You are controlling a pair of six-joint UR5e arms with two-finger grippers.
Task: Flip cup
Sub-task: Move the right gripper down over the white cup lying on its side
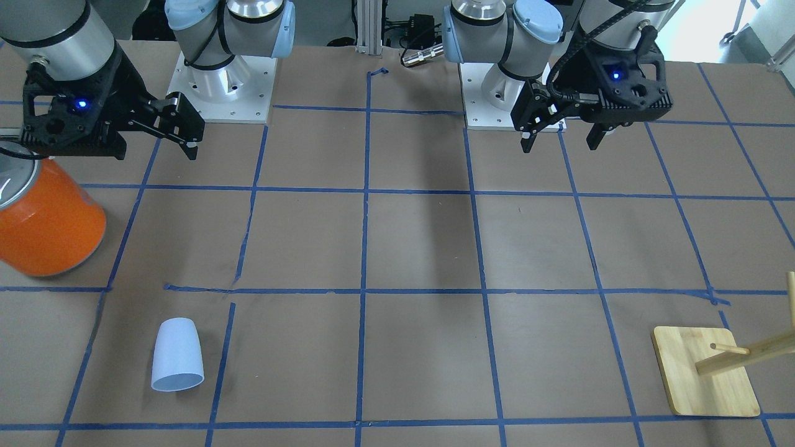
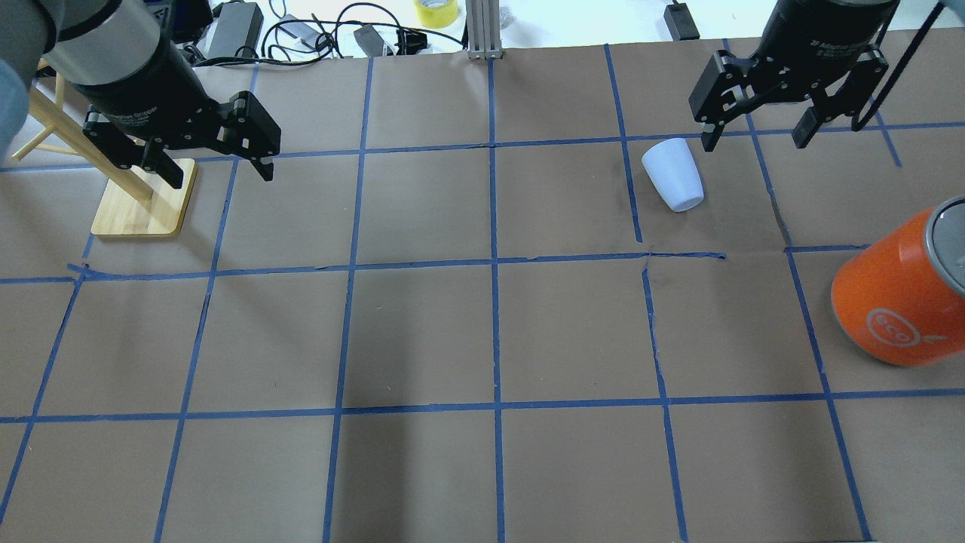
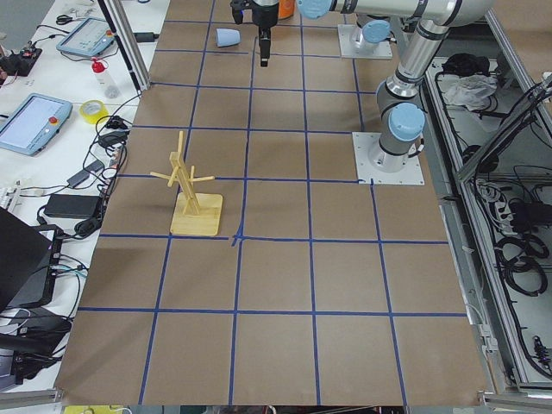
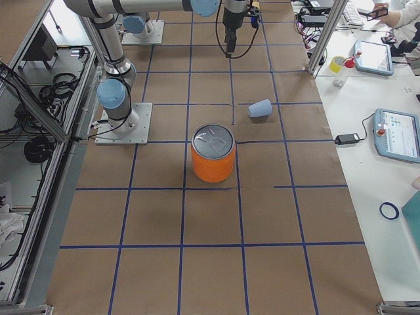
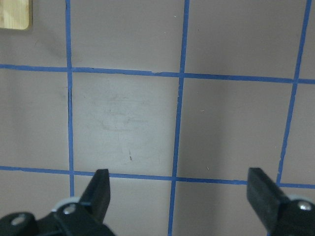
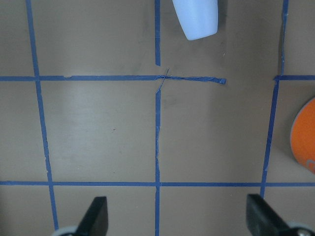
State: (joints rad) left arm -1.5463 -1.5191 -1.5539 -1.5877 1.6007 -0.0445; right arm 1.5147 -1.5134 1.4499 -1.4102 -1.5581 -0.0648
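Observation:
The cup (image 2: pixel 673 175) is a small pale blue-white tumbler lying on its side on the brown table, mouth pointing away from the robot. It also shows in the front view (image 1: pixel 177 355), the right side view (image 4: pixel 260 108) and at the top of the right wrist view (image 6: pixel 196 17). My right gripper (image 2: pixel 754 142) is open and empty, raised above the table just right of the cup; it also shows in the front view (image 1: pixel 155 152). My left gripper (image 2: pixel 221 177) is open and empty, far from the cup at the table's other end (image 1: pixel 559 146).
A large orange can (image 2: pixel 897 302) with a silver top (image 1: pixel 49 230) stands on the robot's right, nearer the robot than the cup. A wooden peg rack (image 2: pixel 143 211) stands by the left gripper (image 1: pixel 705 372). Blue tape lines grid the table.

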